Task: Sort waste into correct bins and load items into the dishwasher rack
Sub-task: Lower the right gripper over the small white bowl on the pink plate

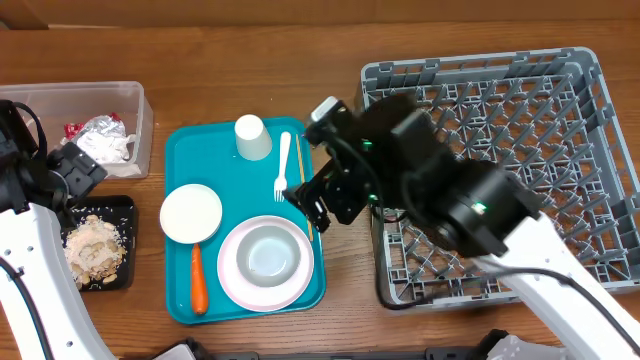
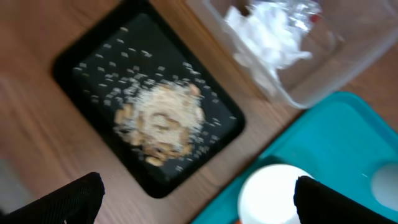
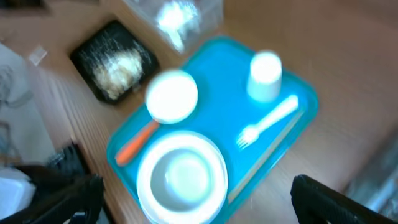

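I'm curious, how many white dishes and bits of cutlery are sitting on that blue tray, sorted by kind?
Plate: 1
Bowls: 2, a lone bowl and a nested bowl
Cup: 1
Fork: 1
Total: 5
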### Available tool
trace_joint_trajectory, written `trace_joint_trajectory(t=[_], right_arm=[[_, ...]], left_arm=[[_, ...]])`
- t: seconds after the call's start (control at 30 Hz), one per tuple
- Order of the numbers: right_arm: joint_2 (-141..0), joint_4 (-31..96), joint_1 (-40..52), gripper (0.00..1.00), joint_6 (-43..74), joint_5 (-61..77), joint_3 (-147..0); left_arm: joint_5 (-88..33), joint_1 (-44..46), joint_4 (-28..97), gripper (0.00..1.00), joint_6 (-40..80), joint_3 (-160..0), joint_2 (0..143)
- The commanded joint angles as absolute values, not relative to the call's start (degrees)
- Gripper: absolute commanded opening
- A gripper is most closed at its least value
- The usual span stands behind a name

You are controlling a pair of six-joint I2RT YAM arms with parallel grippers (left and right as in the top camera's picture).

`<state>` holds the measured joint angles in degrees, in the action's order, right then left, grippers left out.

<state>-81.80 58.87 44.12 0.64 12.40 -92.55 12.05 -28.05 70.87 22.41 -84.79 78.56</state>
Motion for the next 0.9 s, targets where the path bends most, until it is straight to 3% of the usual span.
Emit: trace_joint_trajectory(t=[0.0,0.2,0.5,0.87], right_arm=[[-85.8,63.2,46.1,1.00,4.3,8.5,-94.4],[-91.1,69.1,50.3,1.00,6.0,8.6,-94.3],[-95.2,63.5,54.6,1.00,6.1,14.9,-94.0],[-105.7,66.5,59.7,1.00,9.3,10.3,-94.0]], left_arm=[[22.5,-29.6,72.2,1.00,21.3,-86.0,78.8],[21.6,-33.2,72.5,1.00,24.9,-86.0,78.7],[20.0,-33.8,73.5,1.00,24.8,-86.0,78.8],[13.9,-46.4,75.7,1.00,27.2,-86.0,78.8]])
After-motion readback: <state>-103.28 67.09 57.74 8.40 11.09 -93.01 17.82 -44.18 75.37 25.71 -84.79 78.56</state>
